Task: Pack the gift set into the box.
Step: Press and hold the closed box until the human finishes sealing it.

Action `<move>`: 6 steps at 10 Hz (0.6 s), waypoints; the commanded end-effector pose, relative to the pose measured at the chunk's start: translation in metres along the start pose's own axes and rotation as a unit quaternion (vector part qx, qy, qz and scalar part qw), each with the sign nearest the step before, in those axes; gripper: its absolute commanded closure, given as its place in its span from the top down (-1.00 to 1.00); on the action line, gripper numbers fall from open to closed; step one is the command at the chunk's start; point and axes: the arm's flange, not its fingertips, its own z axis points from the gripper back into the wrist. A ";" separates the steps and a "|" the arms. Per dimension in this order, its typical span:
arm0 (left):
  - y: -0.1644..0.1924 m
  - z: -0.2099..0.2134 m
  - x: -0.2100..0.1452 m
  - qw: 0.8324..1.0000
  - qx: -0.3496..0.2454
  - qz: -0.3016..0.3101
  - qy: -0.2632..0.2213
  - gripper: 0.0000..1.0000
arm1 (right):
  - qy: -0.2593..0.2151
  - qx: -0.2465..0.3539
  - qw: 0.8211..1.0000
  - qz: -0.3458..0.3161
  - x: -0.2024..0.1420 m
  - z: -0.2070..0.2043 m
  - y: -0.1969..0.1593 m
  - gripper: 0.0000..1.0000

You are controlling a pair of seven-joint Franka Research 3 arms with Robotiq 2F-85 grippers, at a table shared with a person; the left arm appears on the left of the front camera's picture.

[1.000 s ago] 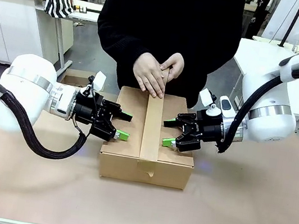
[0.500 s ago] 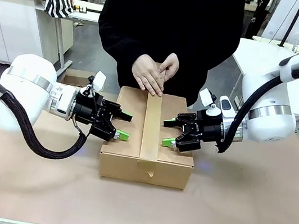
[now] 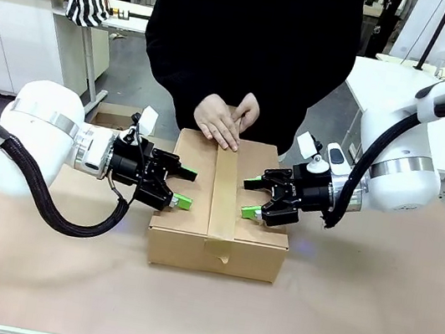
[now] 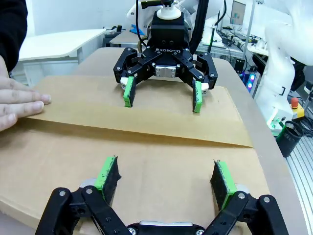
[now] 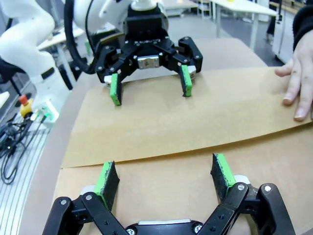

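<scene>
In the front view the box [image 3: 223, 205] sits mid-table with its flaps folded flat and a strip of brown tape [image 3: 225, 193] laid along the centre seam, running down over the near face. The person's hands [image 3: 223, 120] press the tape's far end at the box's far edge. The left gripper [image 3: 186, 188] and right gripper [image 3: 246, 197] face each other across the lid, each with jaws spread wide and holding nothing, their lower pads on or just above the flaps either side of the tape. This looks like the sealing step — the gift set is presumably inside, though the shut lid hides it. The next move probably calls for both arms to keep the flaps level while the tape is smoothed down. In the left wrist view the near green pads [image 4: 108, 174] rest low over the cardboard, the opposite gripper stands beyond the tape, and fingertips enter at the picture's left edge. In the right wrist view the same arrangement is mirrored — whether any pad actually touches the lid is hard to make out.
</scene>
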 end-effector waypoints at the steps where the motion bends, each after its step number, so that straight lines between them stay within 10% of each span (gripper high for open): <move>1: -0.001 0.000 -0.003 1.000 0.001 -0.005 0.003 1.00 | -0.002 -0.005 1.000 0.002 -0.004 -0.001 0.002 1.00; 6: -0.001 0.000 -0.003 1.000 0.001 -0.005 0.003 1.00 | -0.002 -0.005 1.000 0.002 -0.004 -0.001 0.002 1.00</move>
